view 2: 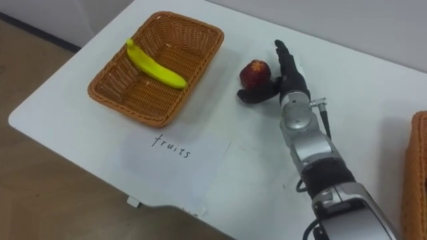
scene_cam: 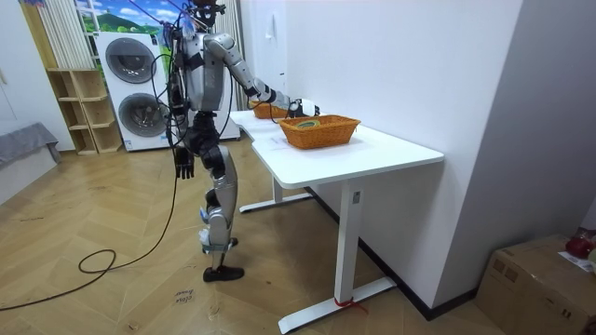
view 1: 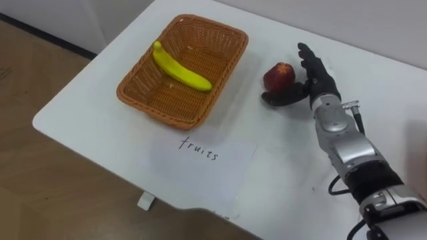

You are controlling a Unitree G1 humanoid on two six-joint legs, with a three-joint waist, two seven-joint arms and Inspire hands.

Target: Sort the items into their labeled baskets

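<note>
A red apple point(view 1: 279, 77) rests on the white table point(view 1: 280, 167), just right of the woven fruit basket point(view 1: 141, 105). A yellow banana point(view 1: 180, 68) lies inside that basket. My right hand point(view 1: 317, 79) is open beside the apple. Its straight fingers stand along the apple's right side and the thumb reaches under the apple's near side, touching it. My left hand point(scene_cam: 183, 164) hangs relaxed at my side in the room view. I stand at the table's long side with the right arm stretched over it.
A sheet of paper point(view 1: 203, 157) with handwriting lies in front of the fruit basket. A second woven basket point(view 2: 420, 173) sits at the table's right. The table's near edge and left corner are close to the fruit basket. Washing machines point(scene_cam: 130, 93) stand behind me.
</note>
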